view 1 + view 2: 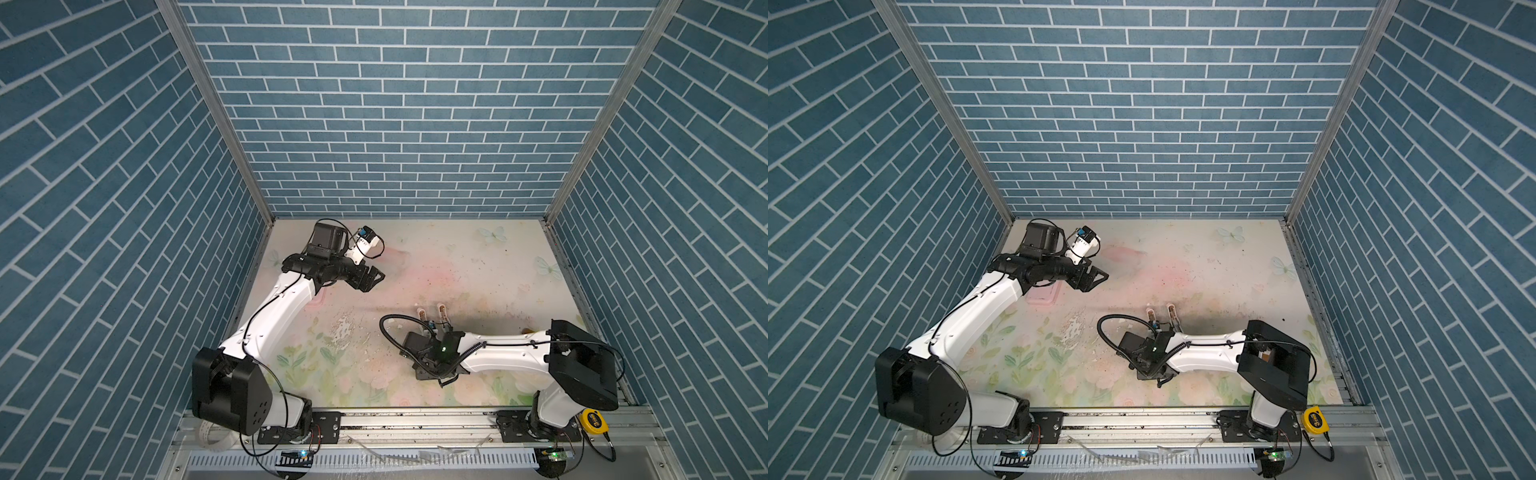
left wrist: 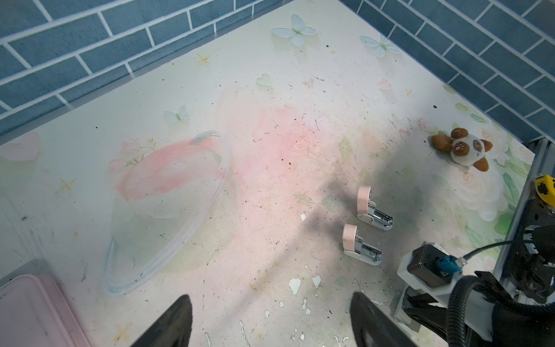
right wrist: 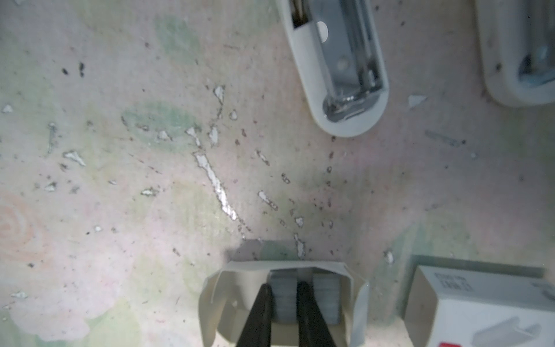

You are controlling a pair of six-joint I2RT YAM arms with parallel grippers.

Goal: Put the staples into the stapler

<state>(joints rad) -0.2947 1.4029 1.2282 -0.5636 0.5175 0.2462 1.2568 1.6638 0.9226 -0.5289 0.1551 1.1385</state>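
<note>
Two small pink staplers (image 2: 372, 210) (image 2: 360, 245) lie side by side, hinged open with their metal channels showing; both top views show them (image 1: 422, 312) (image 1: 1172, 311) just beyond my right wrist. My right gripper (image 3: 284, 285) reaches down into a white card tray (image 3: 285, 265). Its black fingers press against both sides of one grey strip of staples (image 3: 284, 303). A second strip (image 3: 326, 296) lies beside it in the tray. The nearer stapler (image 3: 336, 75) is a short way ahead of the tray. My left gripper (image 2: 270, 300) (image 1: 374, 278) hovers open and empty at the back left.
A white sleeve with a red mark (image 3: 480, 300) sits right beside the tray. A pink box (image 2: 33, 312) lies under my left arm, with a clear bowl (image 2: 168, 210) near it. A panda plush (image 2: 464, 148) lies by the right wall. A yellow tape measure (image 1: 594, 419) rests on the front rail.
</note>
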